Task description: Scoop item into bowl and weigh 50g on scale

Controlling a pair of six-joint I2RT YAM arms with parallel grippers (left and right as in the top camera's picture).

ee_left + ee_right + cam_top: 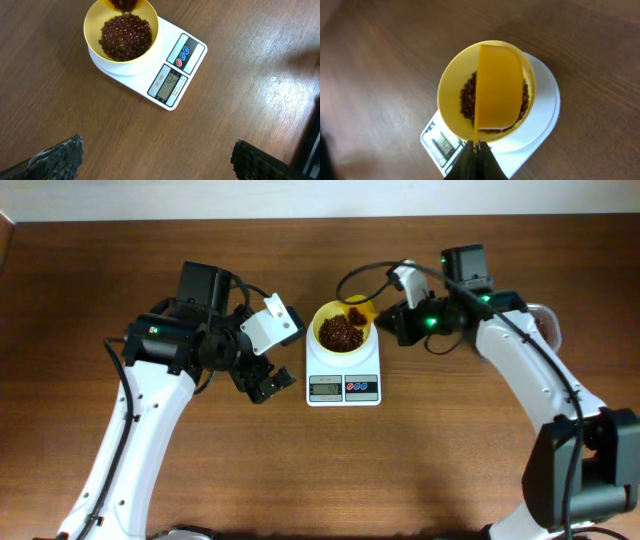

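Note:
The pale-yellow bowl (318,322) stands on the white scale (343,388) at the table's middle, partly filled with dark reddish-brown beans (340,332). My right gripper (388,316) is shut on the thin handle of a bright-yellow scoop (358,308), which it holds over the bowl's far-right rim. In the right wrist view the scoop (497,85) covers most of the bowl (447,95), with beans (467,100) showing beside it. My left gripper (268,385) hangs open and empty left of the scale. Its view shows the bowl (90,30), beans (125,37) and the scale's lit display (172,82).
A clear tub (547,323) with dark contents peeks out behind the right arm at the right. Cables loop above the bowl at the back. Bare brown wood lies under the left fingers (60,157).

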